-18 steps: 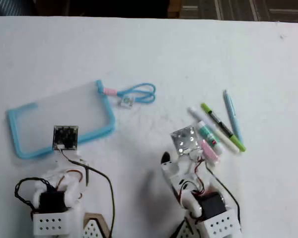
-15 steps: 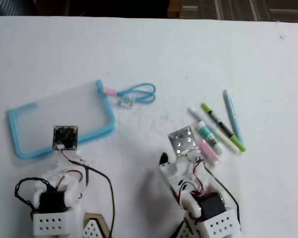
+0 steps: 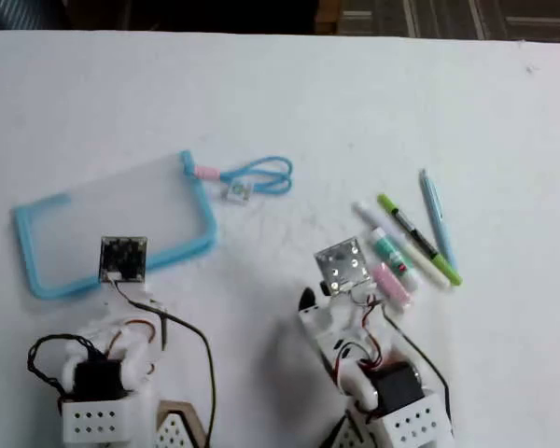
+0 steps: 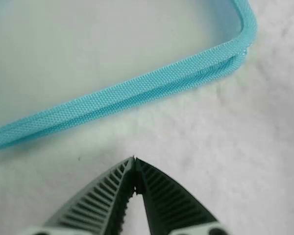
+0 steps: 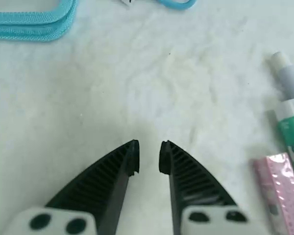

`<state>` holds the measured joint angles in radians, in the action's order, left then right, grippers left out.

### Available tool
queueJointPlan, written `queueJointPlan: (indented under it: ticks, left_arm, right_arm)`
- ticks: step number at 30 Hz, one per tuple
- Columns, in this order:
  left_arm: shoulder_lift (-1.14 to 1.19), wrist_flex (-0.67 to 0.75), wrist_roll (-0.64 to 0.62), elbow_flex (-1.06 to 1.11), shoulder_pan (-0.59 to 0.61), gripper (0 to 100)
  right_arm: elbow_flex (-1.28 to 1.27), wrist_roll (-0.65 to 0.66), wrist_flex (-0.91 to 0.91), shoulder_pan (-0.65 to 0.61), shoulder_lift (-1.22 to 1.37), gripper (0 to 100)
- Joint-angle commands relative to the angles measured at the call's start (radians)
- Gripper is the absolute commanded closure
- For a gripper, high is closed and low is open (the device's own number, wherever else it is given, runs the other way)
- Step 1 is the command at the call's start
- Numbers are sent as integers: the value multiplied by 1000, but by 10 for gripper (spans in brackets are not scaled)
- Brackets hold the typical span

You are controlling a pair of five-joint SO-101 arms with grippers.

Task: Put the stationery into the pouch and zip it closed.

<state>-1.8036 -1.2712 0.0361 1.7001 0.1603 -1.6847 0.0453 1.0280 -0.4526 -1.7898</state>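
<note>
Shows left gripper fingers clenched on nothing, tips just short of the teal-edged pouch, flat at nine o'clock on the surface. Shows right gripper fingers released, slightly apart, with the stationery lying at three o'clock, outside the pouch.

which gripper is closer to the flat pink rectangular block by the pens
Right. The right gripper hovers just beside the flat pink rectangular block, not touching it; the left gripper is far off, at the edge of the clear blue-edged pouch.
</note>
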Motion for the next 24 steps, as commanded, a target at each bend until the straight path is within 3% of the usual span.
queueJointPlan:
  ticks: [1,14,24]
  left_arm:
    - [2,-3,-2,-6,-8,976]
    - [2,-3,-2,-6,-8,976]
    - [2,-3,-2,-6,-8,976]
  right_arm:
    - [-6,11,-16,-4,-2,914]
    - [-6,9,-25,-7,-8,914]
    - [6,14,-223,-8,-8,914]
